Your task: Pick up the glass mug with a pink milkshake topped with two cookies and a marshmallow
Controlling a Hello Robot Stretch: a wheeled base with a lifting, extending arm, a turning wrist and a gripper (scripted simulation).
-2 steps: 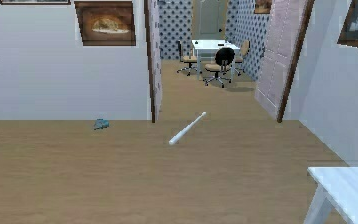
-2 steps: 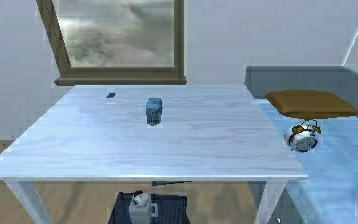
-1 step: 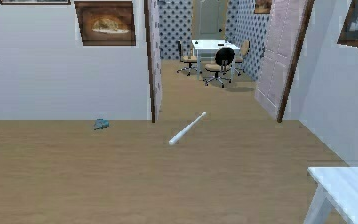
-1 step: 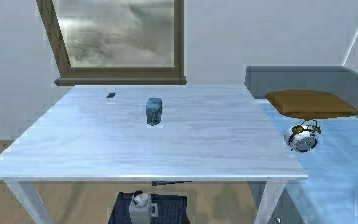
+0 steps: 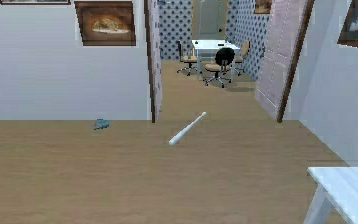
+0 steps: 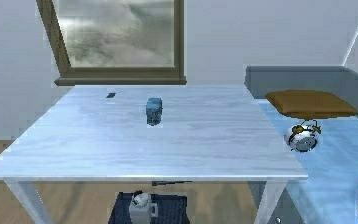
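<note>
A small blue-grey upright thing (image 6: 154, 110) stands near the middle of a white table (image 6: 77, 145) in the arm side view; its shape is too blurred to name as a mug. A tiny dark thing (image 6: 111, 96) lies near the table's far edge. Below the table's front edge sits a dark blue boxy shape (image 6: 167, 210) with a small pale thing (image 6: 140, 201) on it.
A brown-framed window (image 6: 117, 40) is behind the table; a bed (image 6: 327, 150) with a brown pillow (image 6: 305, 103) and an alarm clock (image 6: 304, 138) stands beside it. Ahead, a white bat (image 5: 187, 128) and a small blue thing (image 5: 101, 125) lie on the floor before a doorway (image 5: 212, 60) to office chairs. White table corner (image 5: 345, 190).
</note>
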